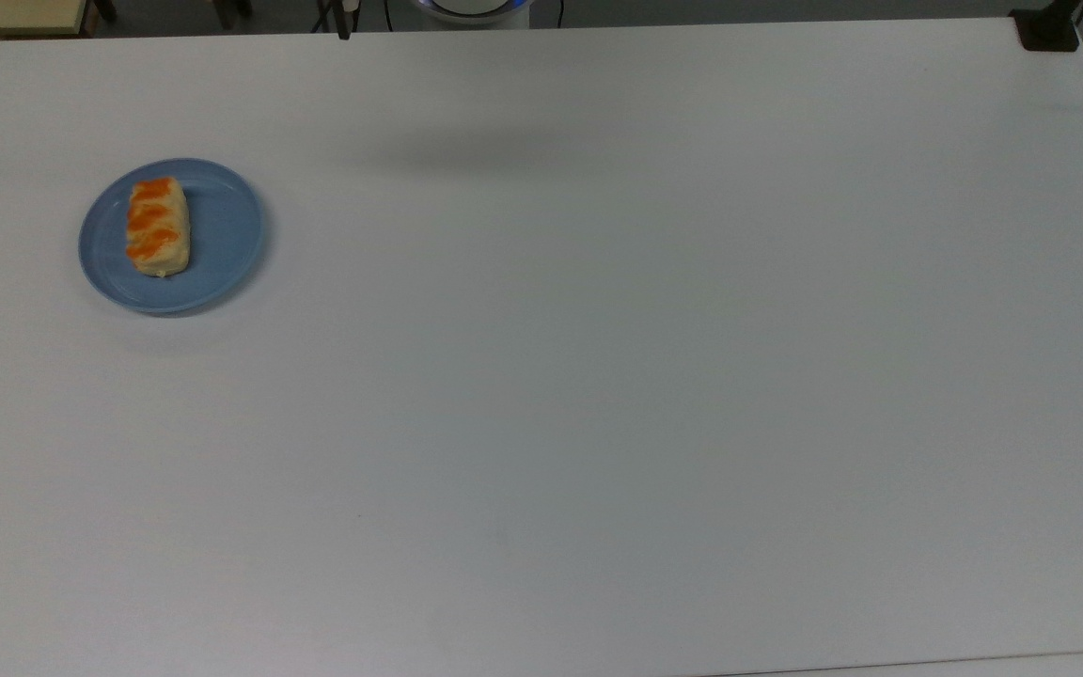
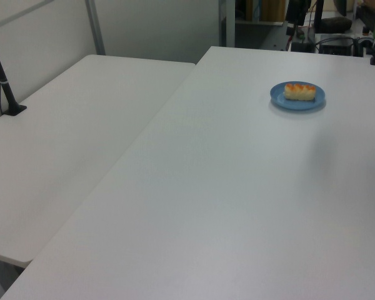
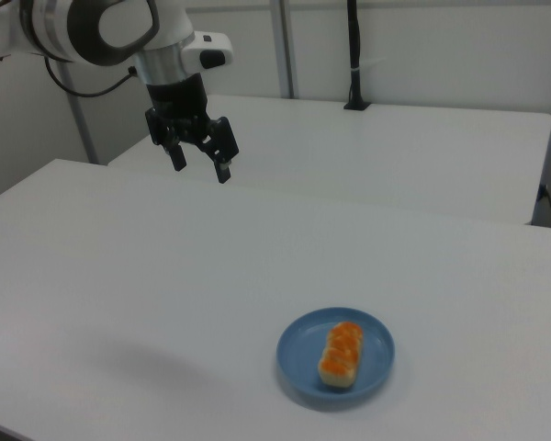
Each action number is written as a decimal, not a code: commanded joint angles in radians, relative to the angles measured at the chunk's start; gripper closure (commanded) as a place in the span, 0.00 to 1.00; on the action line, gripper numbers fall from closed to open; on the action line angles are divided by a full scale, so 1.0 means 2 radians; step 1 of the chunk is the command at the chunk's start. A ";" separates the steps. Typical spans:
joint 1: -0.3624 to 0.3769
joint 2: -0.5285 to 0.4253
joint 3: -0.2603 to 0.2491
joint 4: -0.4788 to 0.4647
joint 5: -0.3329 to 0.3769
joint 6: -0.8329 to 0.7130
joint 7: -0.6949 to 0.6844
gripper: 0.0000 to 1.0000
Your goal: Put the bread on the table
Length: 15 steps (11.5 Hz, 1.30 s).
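The bread [image 1: 159,226], a pale-tan loaf with orange stripes, lies on a round blue plate [image 1: 227,246] at the top view's left on the white table [image 1: 598,376]. The left view has the bread [image 2: 299,91] on the plate [image 2: 297,103] at the far right. In the right view the bread [image 3: 341,354] rests on the plate [image 3: 376,358] near the front, while my gripper [image 3: 201,168] hangs open and empty high above the table, far off to the upper left of it.
A second white table [image 2: 69,144] adjoins this one, with a black post [image 2: 3,75] clamped to it. Another black clamp [image 1: 1047,28] sits at the top view's top right corner. Bare tabletop spreads around the plate.
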State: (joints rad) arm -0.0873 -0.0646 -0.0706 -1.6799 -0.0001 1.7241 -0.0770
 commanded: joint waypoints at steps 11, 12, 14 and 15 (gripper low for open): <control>-0.050 0.017 -0.023 0.006 -0.027 0.005 -0.134 0.00; -0.053 0.018 -0.029 0.002 -0.027 0.008 -0.141 0.00; -0.074 0.030 -0.038 -0.020 -0.029 0.027 -0.163 0.00; -0.080 0.029 -0.050 -0.053 -0.029 0.069 -0.200 0.00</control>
State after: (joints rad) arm -0.2254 -0.0060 -0.1396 -1.6805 -0.0448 1.7325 -0.3625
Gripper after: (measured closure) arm 0.000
